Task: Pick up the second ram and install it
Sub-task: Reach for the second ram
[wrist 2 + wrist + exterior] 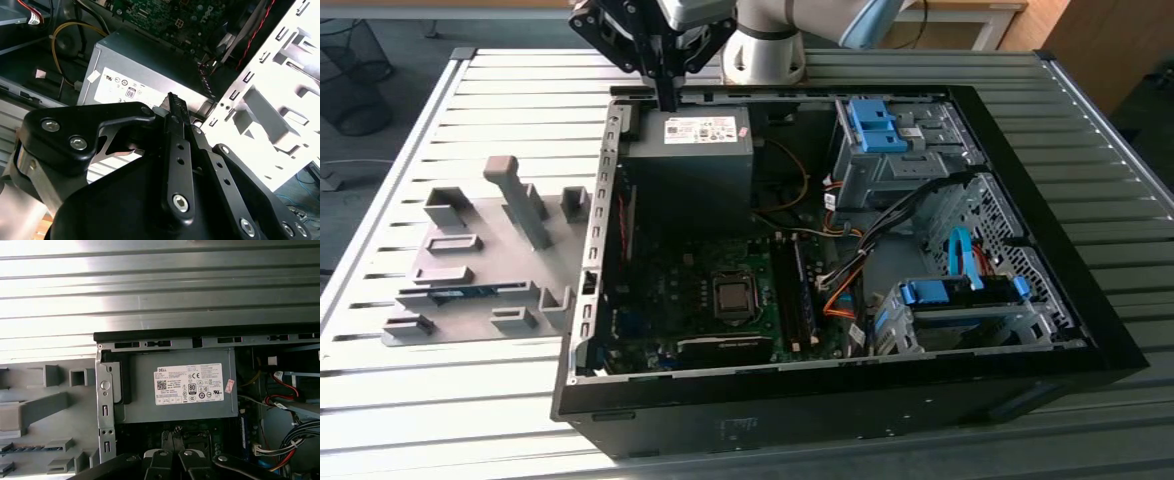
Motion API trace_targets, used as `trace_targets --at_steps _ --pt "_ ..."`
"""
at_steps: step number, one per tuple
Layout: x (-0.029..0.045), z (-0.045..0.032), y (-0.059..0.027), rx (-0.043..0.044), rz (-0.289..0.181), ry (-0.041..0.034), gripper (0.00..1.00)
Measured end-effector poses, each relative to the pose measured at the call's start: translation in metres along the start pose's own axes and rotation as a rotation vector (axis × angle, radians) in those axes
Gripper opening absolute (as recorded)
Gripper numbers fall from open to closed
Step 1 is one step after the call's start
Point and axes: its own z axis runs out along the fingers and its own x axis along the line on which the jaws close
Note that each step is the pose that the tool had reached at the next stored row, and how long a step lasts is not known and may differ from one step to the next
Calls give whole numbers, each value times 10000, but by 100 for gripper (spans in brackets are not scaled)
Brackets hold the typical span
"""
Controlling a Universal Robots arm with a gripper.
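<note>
The second ram, a long, thin, blue-green circuit-board stick (460,293), is lying flat in a slot of the grey plastic holder plate (467,215), which is resting on the ribbed metal table (494,80) at the exterior view's left. We are locating the plate just beside the open black computer case (854,400), outside its perforated side wall. In the first wrist view we are seeing the stick (22,448) as a dark strip seated between low grey blocks of the same plate (30,410).

The black pincer (667,98) is hanging from the pale robot arm (767,40) with its fingers pointing down. We are reading the fingers as pressed together, with nothing pinched between them. The tip is sitting over the far rim of the case, just above the grey metal power supply box with the white label (687,165). The pincer is well apart from the stick and is touching neither it nor the holder plate.

In both wrist views the power supply box (175,410) (150,75) is lying directly beyond the pincer (174,456) (175,100).

Inside the case we are noting the green motherboard (680,290) beside the power supply, and two blue plastic drive carriers (874,125) (961,292) toward the exterior view's right.
</note>
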Motion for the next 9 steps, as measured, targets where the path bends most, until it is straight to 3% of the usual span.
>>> trace_targets --at_steps 9 --pt "42 3 -4 1 0 1 11"
